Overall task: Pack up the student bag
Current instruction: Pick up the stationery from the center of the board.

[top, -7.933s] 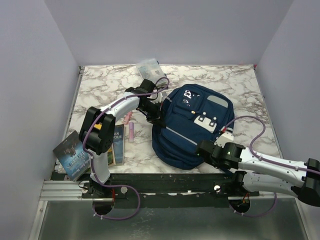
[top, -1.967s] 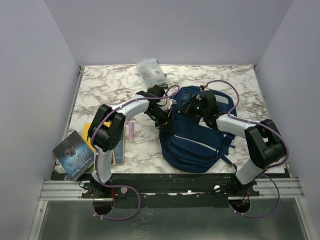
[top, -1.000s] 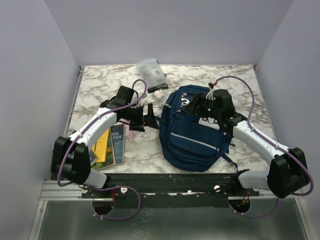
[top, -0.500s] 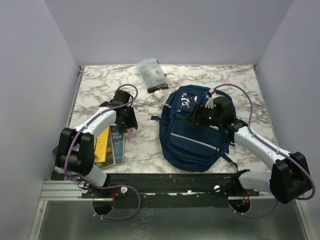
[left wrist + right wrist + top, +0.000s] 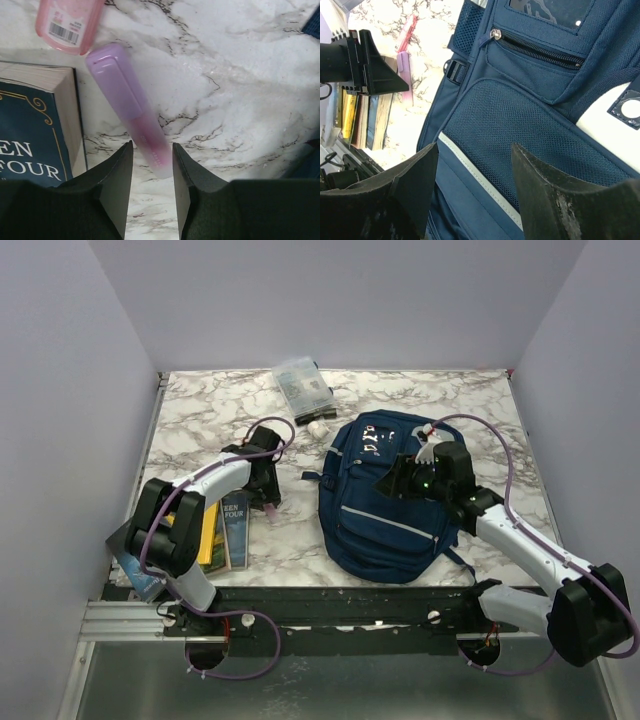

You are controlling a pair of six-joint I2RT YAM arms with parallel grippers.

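The student bag [image 5: 385, 505] is a navy backpack lying flat at centre right; its mesh pocket and grey trim line [image 5: 520, 125] fill the right wrist view. Over that pocket my right gripper [image 5: 475, 145] hovers open, with only fabric showing between its fingers. My left gripper [image 5: 152, 145] is low over the marble to the left of the bag [image 5: 268, 502]. A lilac pen [image 5: 127, 100] lies on the table, and its near end sits between the partly open jaws. A small gap shows on the pen's left side, so the jaws are open.
A pink case [image 5: 67, 22] lies just beyond the pen. Several books [image 5: 215, 530] lie side by side to its left, the nearest one dark blue [image 5: 30, 135]. A clear pouch [image 5: 303, 388] and a small white object [image 5: 318, 427] sit at the back.
My left gripper has moved from beside the bag down over the lilac pen, and its jaws have opened around the pen's end. The right gripper has risen and moved farther back over the bag.
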